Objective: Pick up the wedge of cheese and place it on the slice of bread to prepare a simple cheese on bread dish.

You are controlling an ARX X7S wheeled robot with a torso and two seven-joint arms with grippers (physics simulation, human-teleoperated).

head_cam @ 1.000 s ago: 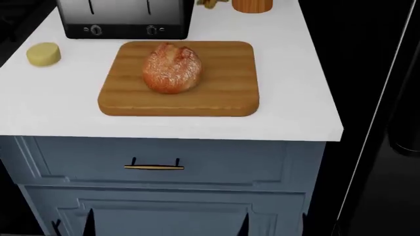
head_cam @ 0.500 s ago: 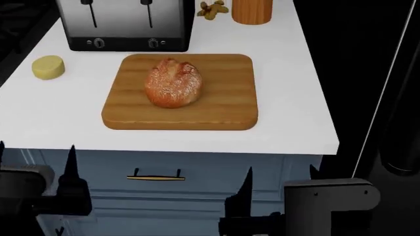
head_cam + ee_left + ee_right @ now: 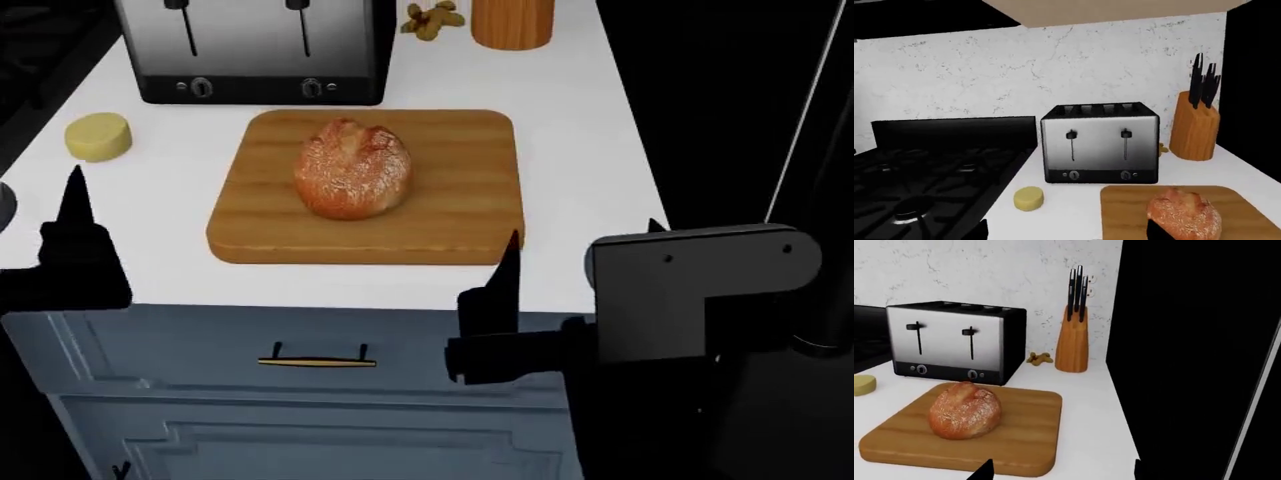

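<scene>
The wedge of cheese (image 3: 100,136) is a small pale yellow chunk on the white counter, left of the cutting board; it also shows in the left wrist view (image 3: 1029,198) and the right wrist view (image 3: 863,384). The bread (image 3: 352,168) is a round floured loaf on the wooden cutting board (image 3: 454,205), also in the wrist views (image 3: 1184,215) (image 3: 964,410). My left gripper (image 3: 38,205) is open and empty at the counter's front left, short of the cheese. My right gripper (image 3: 581,242) is open and empty at the counter's front right corner, beside the board.
A steel toaster (image 3: 254,50) stands behind the board. An orange knife block (image 3: 513,22) and a ginger root (image 3: 434,20) are at the back right. A black stove (image 3: 921,185) lies left of the counter. A dark fridge (image 3: 801,150) is on the right.
Both arms have risen from below the counter front to the counter's edge. The cheese, bread and board have not moved.
</scene>
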